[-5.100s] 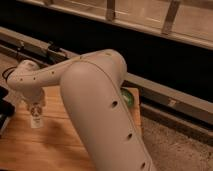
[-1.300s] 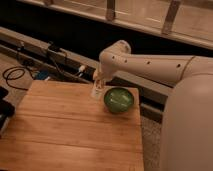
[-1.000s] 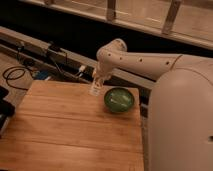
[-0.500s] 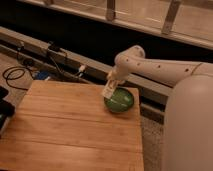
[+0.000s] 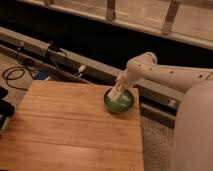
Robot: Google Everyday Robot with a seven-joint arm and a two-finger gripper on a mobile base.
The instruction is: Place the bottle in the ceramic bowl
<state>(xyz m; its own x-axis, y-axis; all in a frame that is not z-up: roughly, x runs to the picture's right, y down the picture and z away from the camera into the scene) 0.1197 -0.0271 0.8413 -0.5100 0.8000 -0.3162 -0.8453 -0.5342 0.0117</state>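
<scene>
Bottle (image 5: 116, 95), slim, whitish and pale-labelled, hangs tilted with its lower end inside the glossy green ceramic bowl (image 5: 128, 104) near the far right edge of the wooden counter (image 5: 70, 130), the pincer (image 5: 120, 85) clamped on its upper part, seemingly to lower it in before release.

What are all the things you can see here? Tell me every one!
ceramic bowl: one, glossy green, on the far right part of the table.
bottle: one, whitish, tilted over the bowl's left side, lower end inside the bowl, held from above.
wooden table: one, light brown planks, filling the lower left.
cables: several, black, on the floor left of the table.
ledge: one, grey, running behind the table.
robot arm: one, white, reaching in from the right.
gripper: one, white, above the bowl, at the top of the bottle.
</scene>
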